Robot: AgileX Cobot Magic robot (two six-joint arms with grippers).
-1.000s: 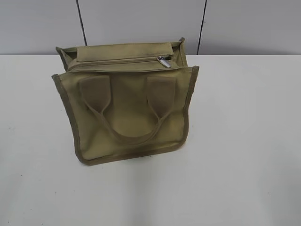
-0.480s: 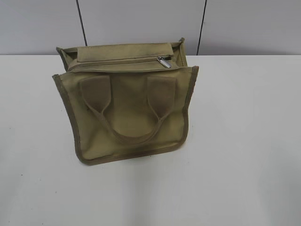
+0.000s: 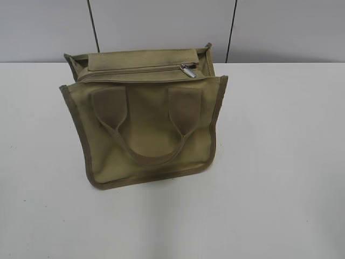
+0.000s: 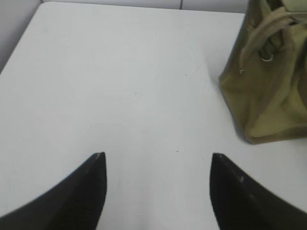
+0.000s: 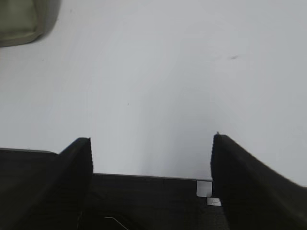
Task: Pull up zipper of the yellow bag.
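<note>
Looks like a lab or robot test bench rather than a home: plain white tabletop, bare but for the yellow bag and a few small dark specks, backed just behind its far edge by pale grey wall panels split by thin dark vertical seams. Seen from each wrist camera, only part of the bag and the same white tabletop, with a dark ledge at its near edge on the right. No furniture, decor or household clutter-like markers to read otherwise.
</note>
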